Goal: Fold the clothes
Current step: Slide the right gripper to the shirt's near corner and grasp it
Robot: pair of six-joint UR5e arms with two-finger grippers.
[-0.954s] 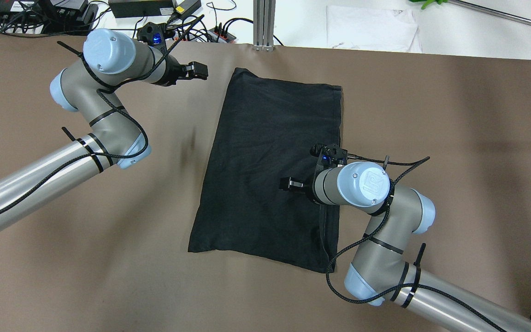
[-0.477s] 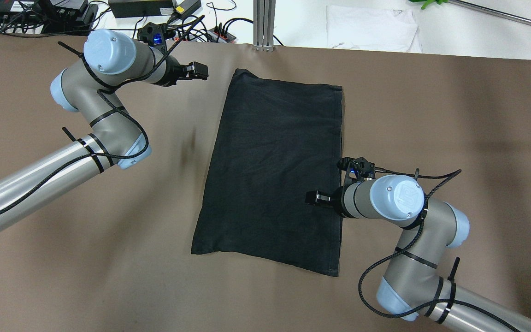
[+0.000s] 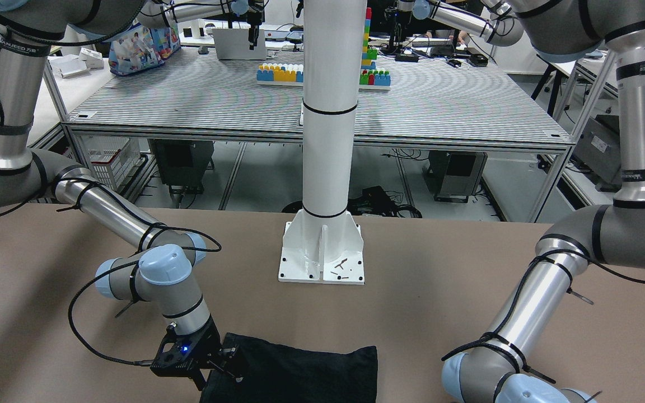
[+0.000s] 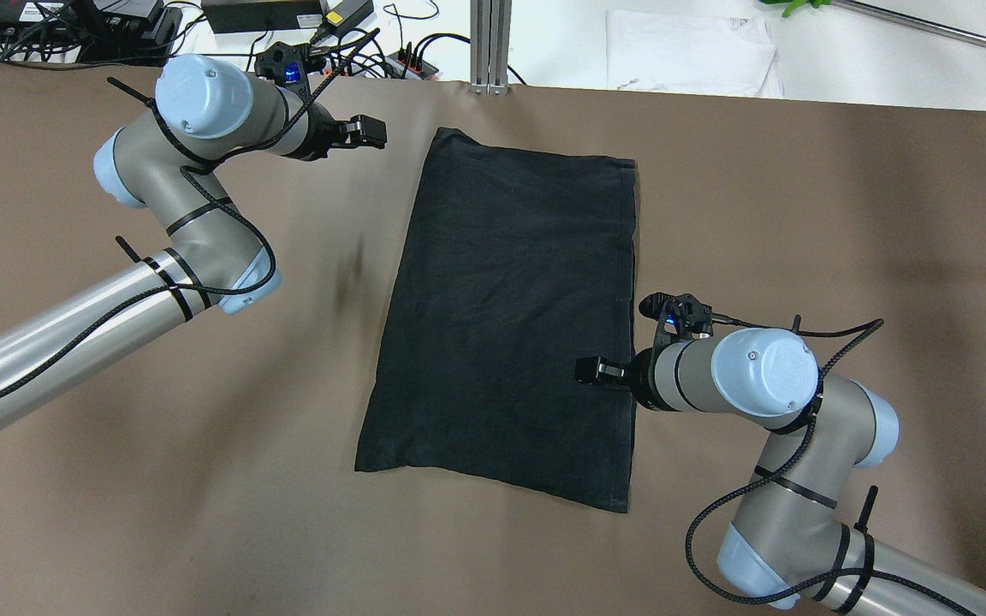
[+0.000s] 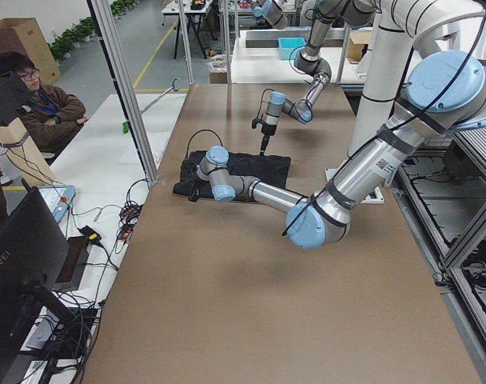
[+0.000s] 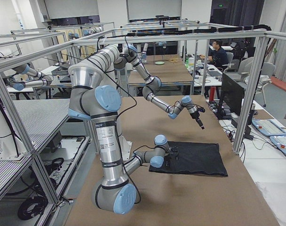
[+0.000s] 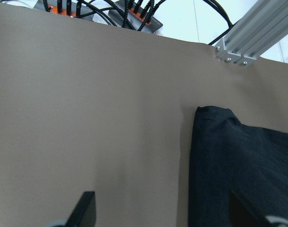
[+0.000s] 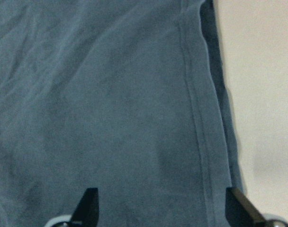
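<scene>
Now the right gripper (image 4: 589, 372) hovers over the cloth (image 4: 506, 316), jaws wide and empty. The hemmed long edge runs just beside it, on its wrist side. The cloth's long axis follows that edge. The left gripper (image 4: 369, 131), likewise spread and empty, stands off the far corner, so the right is nearer.

left arm (image 4: 202, 162) showed silver tubes, grey joints, pale-blue caps | right arm (image 4: 698, 381) matched | black braided cables (image 4: 688, 539) were zip-tied along both | left end effector (image 4: 369, 131), right end effector (image 4: 589, 370) were black | base column (image 3: 327, 140) was white with screwed footplate
</scene>
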